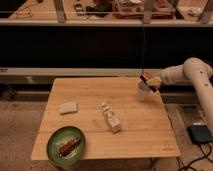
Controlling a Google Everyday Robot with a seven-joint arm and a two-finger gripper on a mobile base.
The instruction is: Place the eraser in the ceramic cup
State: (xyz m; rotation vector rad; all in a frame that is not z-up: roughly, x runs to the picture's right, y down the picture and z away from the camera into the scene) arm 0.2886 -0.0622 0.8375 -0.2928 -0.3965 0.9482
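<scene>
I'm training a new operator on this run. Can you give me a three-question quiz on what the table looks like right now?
1. True or false: the gripper is above the ceramic cup at the table's far right edge.
2. What lies on the green plate? A) the white bottle B) a reddish-brown item C) the beige block
3. How does the white bottle rest, upright or on its side?

Key: 1 true; 2 B; 3 on its side, mid-table, right of the beige block.
</scene>
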